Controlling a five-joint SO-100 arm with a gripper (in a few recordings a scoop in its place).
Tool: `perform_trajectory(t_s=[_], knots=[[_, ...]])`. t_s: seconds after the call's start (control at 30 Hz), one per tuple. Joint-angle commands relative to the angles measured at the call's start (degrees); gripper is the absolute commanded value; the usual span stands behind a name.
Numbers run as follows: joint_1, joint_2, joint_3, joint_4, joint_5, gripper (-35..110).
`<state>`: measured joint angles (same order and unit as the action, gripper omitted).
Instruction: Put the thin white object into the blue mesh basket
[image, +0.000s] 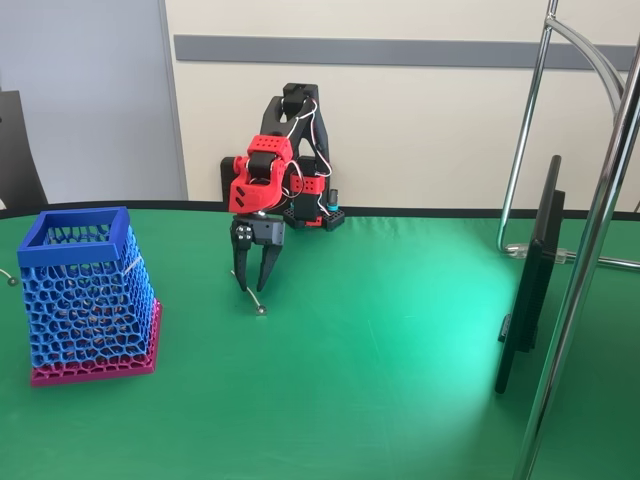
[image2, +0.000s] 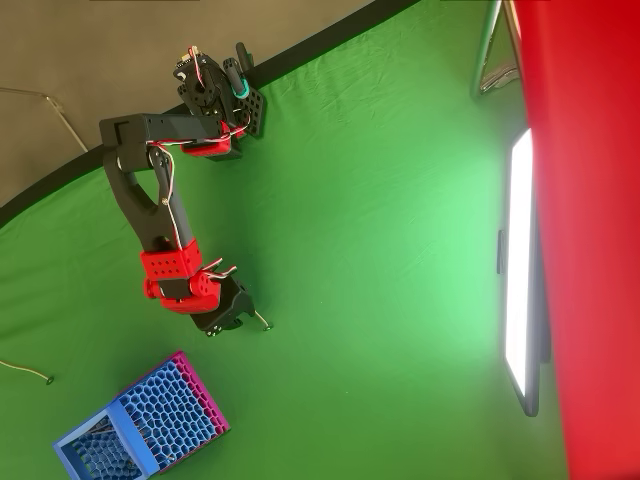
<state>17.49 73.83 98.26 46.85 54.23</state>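
While the arm bends forward, its claw (image: 254, 285) points down, fingers narrowly parted astride the thin white object (image: 250, 295), which lies diagonally on the green counter (image: 400, 350), knob toward the camera, well apart from the blue mesh basket (image: 85, 300).

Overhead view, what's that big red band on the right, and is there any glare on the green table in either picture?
In the overhead view the red band is a blurred, out-of-focus thing near the lens, hiding the right edge, and the screen beside it is blown out white. In the fixed view a bright patch of glare lies on the green table left of the screen; the gripper stays sharp.
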Motion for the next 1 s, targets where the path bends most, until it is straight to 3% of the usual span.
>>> perform_trajectory(t_s=[0.0,0.97], knots=[[-1.2,-0.9,-3.6,-0.8,0.3,15],[-3.5,-7.3,-8.8,0.0,2.1,15]])
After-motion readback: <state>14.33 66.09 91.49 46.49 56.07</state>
